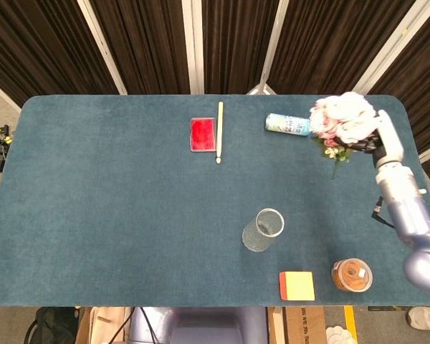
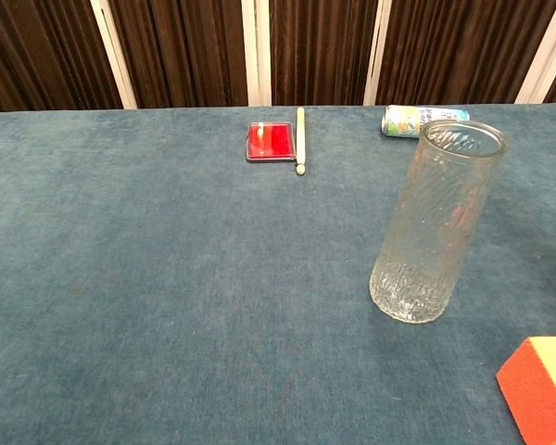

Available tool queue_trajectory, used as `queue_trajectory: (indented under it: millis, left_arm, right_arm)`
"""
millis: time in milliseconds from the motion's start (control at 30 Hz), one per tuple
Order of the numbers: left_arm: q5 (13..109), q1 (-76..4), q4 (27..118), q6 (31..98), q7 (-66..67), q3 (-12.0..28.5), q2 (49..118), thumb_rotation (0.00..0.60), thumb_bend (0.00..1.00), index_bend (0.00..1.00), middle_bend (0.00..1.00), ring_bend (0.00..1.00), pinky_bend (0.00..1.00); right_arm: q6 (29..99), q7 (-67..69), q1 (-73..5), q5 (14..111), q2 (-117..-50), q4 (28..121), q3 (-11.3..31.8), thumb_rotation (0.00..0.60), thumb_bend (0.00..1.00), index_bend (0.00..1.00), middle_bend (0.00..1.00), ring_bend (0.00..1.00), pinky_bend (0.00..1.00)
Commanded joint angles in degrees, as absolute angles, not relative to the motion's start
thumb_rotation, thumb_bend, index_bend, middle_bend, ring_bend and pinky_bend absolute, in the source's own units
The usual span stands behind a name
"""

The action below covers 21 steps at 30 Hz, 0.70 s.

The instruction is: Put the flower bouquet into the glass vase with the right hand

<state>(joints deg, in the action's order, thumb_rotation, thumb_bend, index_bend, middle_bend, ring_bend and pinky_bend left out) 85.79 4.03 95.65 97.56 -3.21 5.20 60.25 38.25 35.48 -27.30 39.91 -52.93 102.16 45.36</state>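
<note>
Bouquet [image 1: 342, 119], ruffled pink-white blooms, clamped in right hand [image 1: 384, 140] fingers, raised near worktop [image 1: 115, 208] right edge. Ribbed clear glass vase [image 2: 435, 222] upright, well apart, on blue felt.

Textured clear glass vase [image 2: 437, 222], matt teal cloth table [image 2: 148, 278], wooden stick [image 1: 219, 132]

The blue desk [image 1: 93, 201] carries a glass vase [image 1: 262, 229], red case [image 1: 203, 134], wooden stick [image 1: 219, 132], lying can [image 1: 288, 124], orange block [image 1: 297, 285], and perhaps a tape roll [image 1: 352, 275].
</note>
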Motion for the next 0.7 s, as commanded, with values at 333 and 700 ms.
queue_trajectory:
  millis: [333,700]
  left_arm:
    - [85.52,4.44,94.66,98.26,-6.29,5.62,59.95,0.600,0.34,0.14,0.00,0.00,0.06]
    - [84.60,4.54,94.81,97.76,-6.73,5.81,59.49,0.600,0.34,0.14,0.00,0.00,0.06]
  right_arm:
    - [43.77,52.04,-9.87,46.71,-41.31,124.29,57.27,0.600,0.47,0.65,0.49,0.51,0.19]
    - [48.09,52.75,-10.84,51.42,-43.74,131.29,52.43,0.600,0.47,0.65,0.49,0.51,0.19]
